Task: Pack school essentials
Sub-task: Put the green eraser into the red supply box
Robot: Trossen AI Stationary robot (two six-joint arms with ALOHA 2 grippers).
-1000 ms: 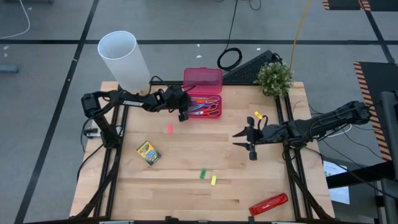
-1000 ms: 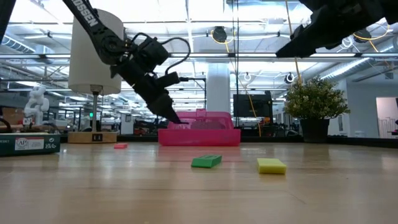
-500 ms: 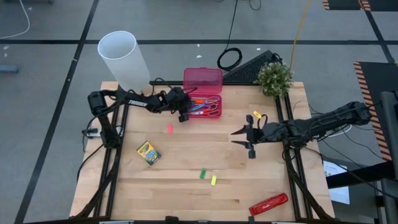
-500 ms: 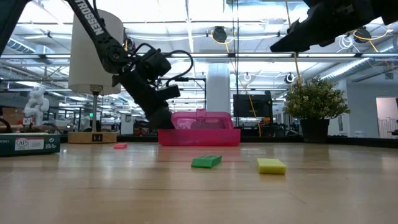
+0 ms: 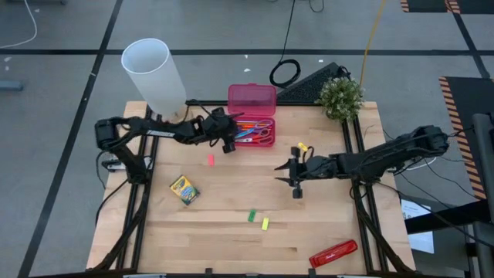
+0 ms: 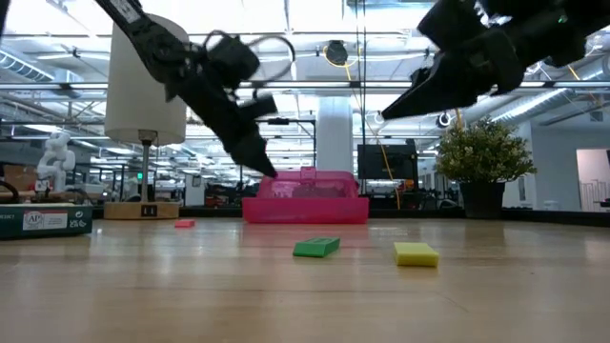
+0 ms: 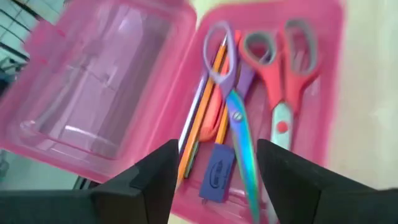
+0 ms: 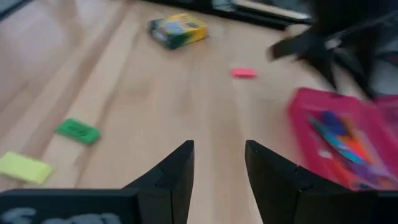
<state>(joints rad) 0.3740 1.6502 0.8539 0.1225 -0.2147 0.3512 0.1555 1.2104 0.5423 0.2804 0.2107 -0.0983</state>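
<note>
Two grippers empty, jaws apart: left gripper (image 5: pixel 227 144) at pink case (image 5: pixel 252 116); right gripper (image 5: pixel 293 179) next takes green piece (image 5: pixel 252 215), 7 o'clock.

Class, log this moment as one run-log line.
left gripper: open, over pink case | right gripper: open, mid-table | crayon box, pink piece: unpacked

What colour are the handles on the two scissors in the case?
One pair of scissors has red handles, the other scissors purple; the left wrist view shows them best.

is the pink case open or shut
Open: the pink case has its lid laid back, and scissors and pencils show inside.
</note>
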